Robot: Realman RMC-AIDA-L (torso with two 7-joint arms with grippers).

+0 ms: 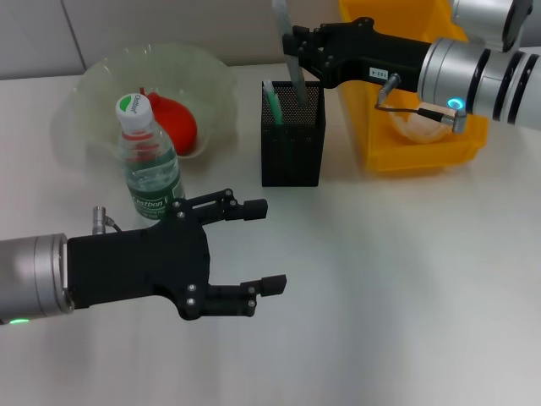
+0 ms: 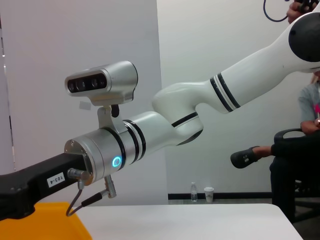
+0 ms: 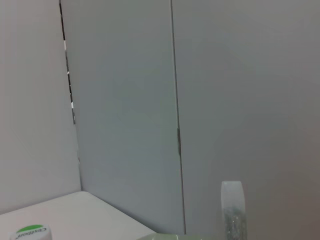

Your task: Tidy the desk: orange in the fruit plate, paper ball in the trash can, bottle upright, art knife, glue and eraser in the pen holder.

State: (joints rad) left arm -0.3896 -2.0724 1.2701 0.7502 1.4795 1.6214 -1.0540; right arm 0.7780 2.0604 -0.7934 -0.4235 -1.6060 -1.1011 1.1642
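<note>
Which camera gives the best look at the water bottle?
The head view: the bottle stands upright, whole, before the fruit plate. The right wrist view catches only its cap; the left wrist view misses it.

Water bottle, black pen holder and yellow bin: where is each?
water bottle [image 1: 152, 173], head view, on its label.
pen holder [image 1: 292, 148], head view, on its front mesh wall.
yellow bin [image 1: 423, 156], head view, on its front wall.

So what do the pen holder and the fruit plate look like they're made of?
Pen holder: likely black metal mesh, matte; fine perforations show on its walls. Fruit plate: apparently clear plastic or glass, glossy; the table shows through its wavy rim.
</note>
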